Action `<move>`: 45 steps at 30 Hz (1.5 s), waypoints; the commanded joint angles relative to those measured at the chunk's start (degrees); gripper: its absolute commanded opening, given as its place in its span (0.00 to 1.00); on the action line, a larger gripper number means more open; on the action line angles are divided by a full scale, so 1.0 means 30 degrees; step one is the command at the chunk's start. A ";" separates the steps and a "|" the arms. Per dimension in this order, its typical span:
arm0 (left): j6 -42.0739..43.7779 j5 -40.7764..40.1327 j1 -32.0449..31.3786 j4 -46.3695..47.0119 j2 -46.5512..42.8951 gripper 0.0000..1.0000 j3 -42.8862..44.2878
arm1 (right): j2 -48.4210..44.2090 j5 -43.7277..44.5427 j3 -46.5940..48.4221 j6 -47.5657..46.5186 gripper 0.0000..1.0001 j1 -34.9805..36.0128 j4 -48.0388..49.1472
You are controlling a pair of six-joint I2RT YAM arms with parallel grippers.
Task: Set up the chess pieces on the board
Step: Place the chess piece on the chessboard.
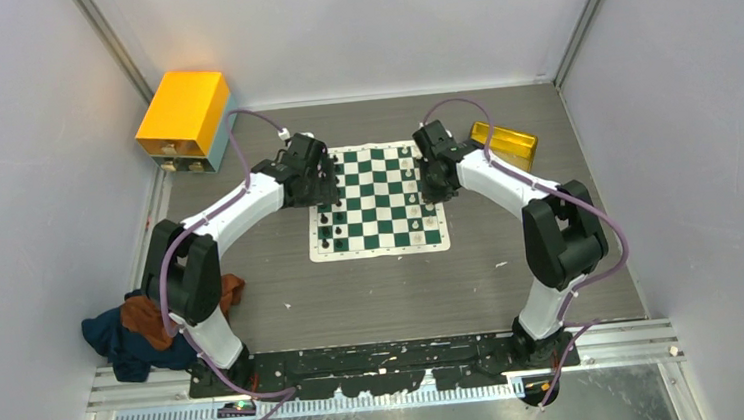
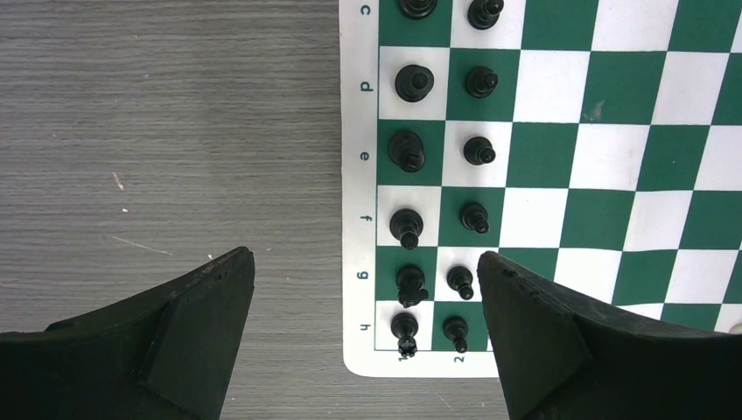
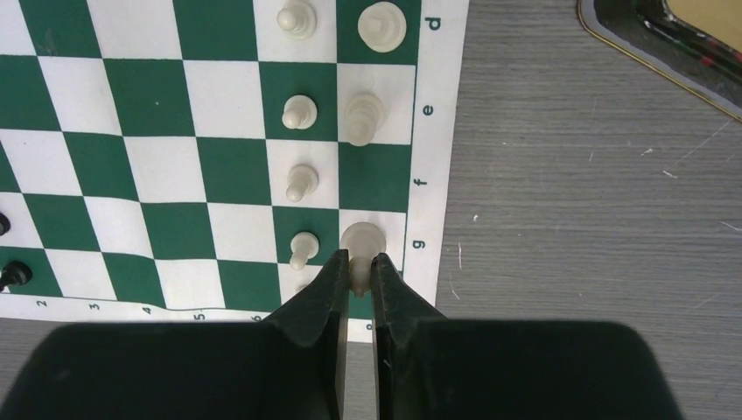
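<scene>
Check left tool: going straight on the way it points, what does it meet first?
Probably the cream border of the board by the g mark, midway under the open left tool. The black pieces stand just beside that line; height is unclear.

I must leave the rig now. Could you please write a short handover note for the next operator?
Left gripper: open and empty, above the black-side edge of the board, near row g.
Right gripper: shut on a white piece at the edge square of row g. I cannot tell whether it rests on the board.
Done: black pieces stand in two files, with rows c to h in view. White pieces stand on rows d to g.
To do: release the held piece. The white edge square of row f is bare. Row h is hidden by the right gripper, so check it.
</scene>
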 commanded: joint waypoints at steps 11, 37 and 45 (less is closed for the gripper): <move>0.0306 -0.0054 -0.0084 0.0622 -0.0646 0.99 -0.0003 | 0.1231 0.0294 0.0173 -0.0493 0.01 0.0007 0.1861; 0.0571 0.0085 0.0023 0.0713 -0.0496 0.99 -0.0128 | 0.2276 0.0703 -0.0182 -0.0566 0.01 0.0014 0.2589; 0.0527 0.0136 0.0055 0.0760 -0.0465 0.99 -0.0179 | 0.2327 0.0763 -0.0182 -0.0735 0.16 -0.0001 0.2549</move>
